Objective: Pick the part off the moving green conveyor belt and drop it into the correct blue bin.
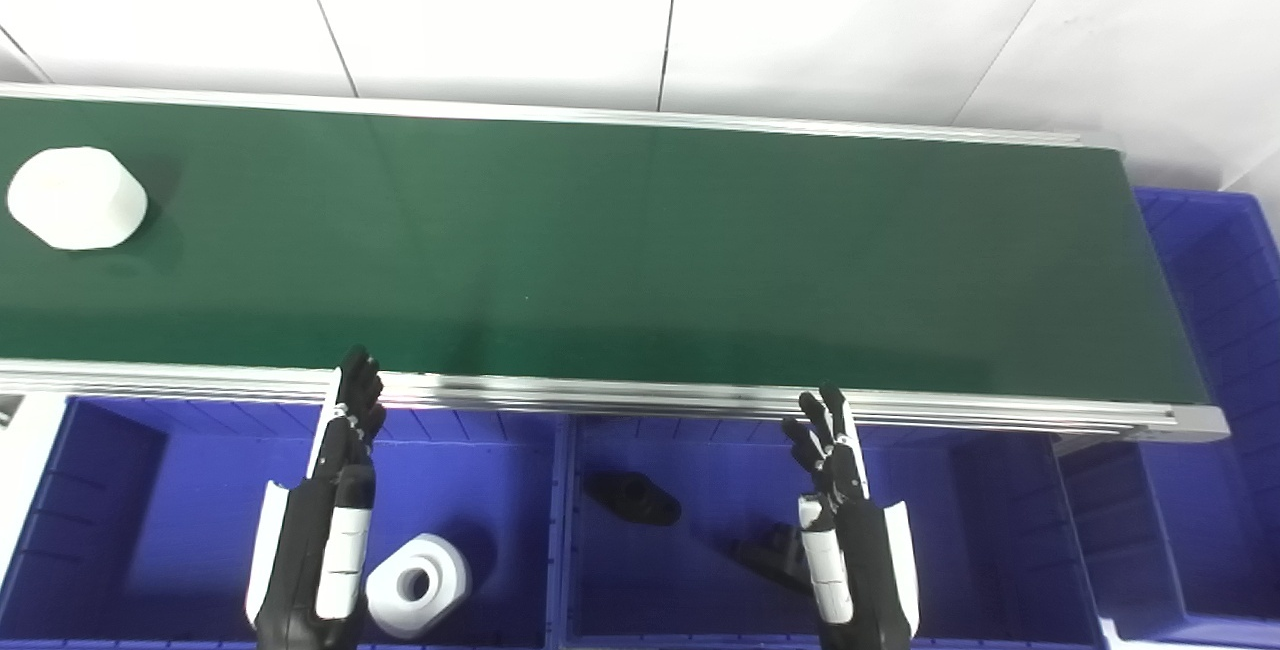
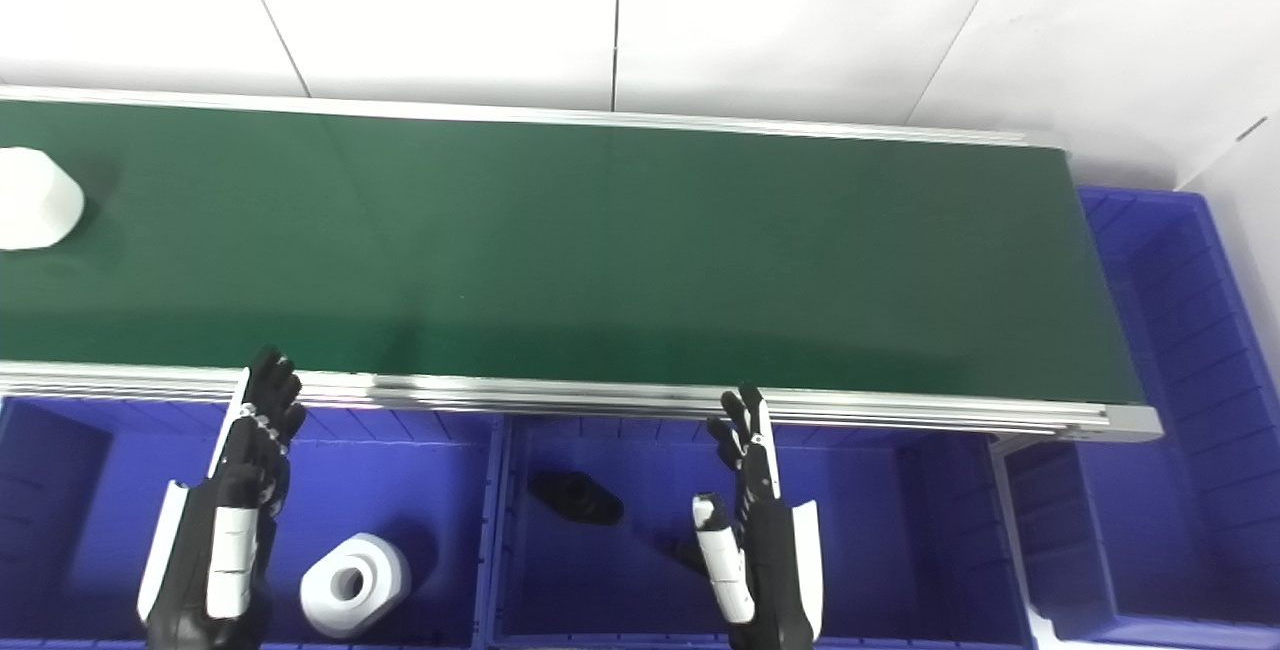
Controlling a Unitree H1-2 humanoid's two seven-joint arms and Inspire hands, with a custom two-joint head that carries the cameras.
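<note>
Both hands hold nothing. The left hand (image 1: 335,490) hangs over the left bin (image 1: 120,490), fingers straight and close together, tips at the belt's near rail. The right hand (image 1: 845,510) hovers over the middle bin (image 1: 960,510), fingers slightly spread. A white part (image 1: 77,197) lies near the far left end of the green belt (image 1: 640,250). Another white ring (image 1: 418,585) sits in the left bin; dark pieces (image 1: 632,497) lie in the middle one.

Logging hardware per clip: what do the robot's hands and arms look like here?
Both the left hand and the right hand are black, with slim jointed fingers. Each has a white thumb segment and a curved white panel along the outer edge. No cables, sleeves or markings are visible.
</note>
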